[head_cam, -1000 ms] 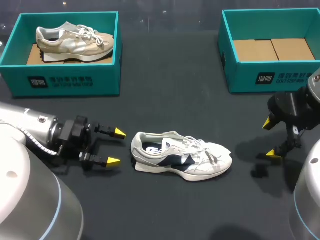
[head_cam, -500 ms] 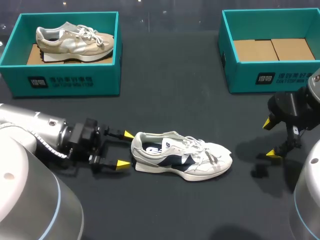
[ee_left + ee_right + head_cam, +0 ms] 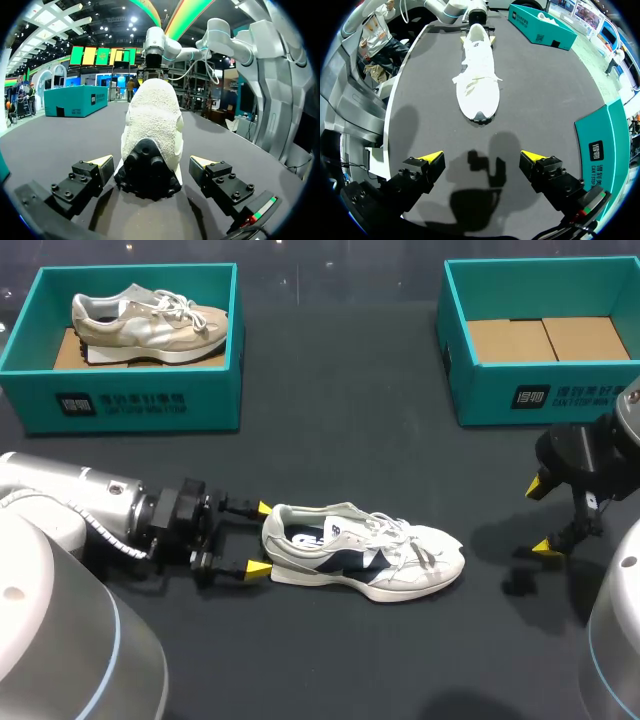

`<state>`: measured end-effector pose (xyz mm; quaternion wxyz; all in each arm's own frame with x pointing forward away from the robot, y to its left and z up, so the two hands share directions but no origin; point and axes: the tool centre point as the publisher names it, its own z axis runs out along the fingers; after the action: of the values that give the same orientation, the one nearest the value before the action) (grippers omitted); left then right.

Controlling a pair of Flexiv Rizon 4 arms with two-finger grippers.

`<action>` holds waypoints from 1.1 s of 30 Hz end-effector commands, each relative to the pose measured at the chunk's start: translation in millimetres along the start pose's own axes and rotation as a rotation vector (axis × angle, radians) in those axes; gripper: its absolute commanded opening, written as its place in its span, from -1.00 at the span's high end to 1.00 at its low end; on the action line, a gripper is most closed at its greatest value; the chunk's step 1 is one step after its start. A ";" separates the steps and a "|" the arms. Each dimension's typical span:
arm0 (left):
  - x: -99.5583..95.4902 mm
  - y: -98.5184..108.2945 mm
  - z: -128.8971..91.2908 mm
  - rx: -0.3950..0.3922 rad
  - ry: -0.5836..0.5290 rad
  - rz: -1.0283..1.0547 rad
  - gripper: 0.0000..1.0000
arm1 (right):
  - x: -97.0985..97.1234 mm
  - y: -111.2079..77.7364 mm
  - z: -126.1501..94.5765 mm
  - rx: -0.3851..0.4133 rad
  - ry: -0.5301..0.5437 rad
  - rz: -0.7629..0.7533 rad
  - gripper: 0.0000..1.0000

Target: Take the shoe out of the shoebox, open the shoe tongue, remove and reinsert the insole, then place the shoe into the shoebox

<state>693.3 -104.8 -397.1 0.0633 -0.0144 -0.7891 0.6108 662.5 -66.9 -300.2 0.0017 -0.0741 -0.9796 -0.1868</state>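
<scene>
A white and navy shoe point(image 3: 365, 552) lies on its sole on the dark table, heel to the left, toe to the right. My left gripper point(image 3: 262, 538) is open, its yellow tips on either side of the heel point(image 3: 150, 150), just short of touching. In the left wrist view point(image 3: 152, 167) the black heel tab fills the gap between the fingers. My right gripper point(image 3: 540, 517) hangs open to the right of the toe, apart from it. In the right wrist view point(image 3: 482, 160) the shoe point(image 3: 477, 75) lies well ahead. The empty teal shoebox point(image 3: 480, 390) stands at the back right.
A second teal shoebox point(image 3: 130, 400) at the back left holds a beige shoe point(image 3: 150, 322). The same box point(image 3: 540, 27) shows beyond the shoe in the right wrist view. Dark table surface lies between the boxes and along the front edge.
My left gripper has slid to the right along the table until its open tips flank the shoe's heel. The shoe and the right arm have stayed where they were.
</scene>
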 end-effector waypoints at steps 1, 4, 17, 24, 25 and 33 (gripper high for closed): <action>-2.0 1.2 7.7 0.000 -0.003 0.001 -1.00 | 1.7 0.1 0.5 0.003 -0.004 0.001 -1.00; -2.1 0.3 11.6 0.001 0.000 0.003 -1.00 | 1.7 0.1 0.5 0.003 -0.004 0.001 -1.00; 0.0 -1.0 27.2 0.000 0.013 0.018 -1.00 | 1.7 0.1 0.5 0.003 -0.004 0.001 -1.00; -0.2 -0.1 34.8 0.002 0.019 0.020 -1.00 | 1.7 0.1 0.5 0.003 -0.004 0.001 -1.00; 0.1 -0.3 36.1 0.002 0.020 0.020 -1.00 | 1.7 0.1 0.5 0.003 -0.004 0.001 -1.00; 3.0 -0.8 48.0 0.007 0.036 0.023 -1.00 | 1.7 0.1 0.5 0.003 -0.004 0.001 -1.00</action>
<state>685.2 -144.9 -404.0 0.0707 -0.0344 -0.7852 0.6143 662.5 -66.9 -300.1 0.0017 -0.0741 -0.9796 -0.1867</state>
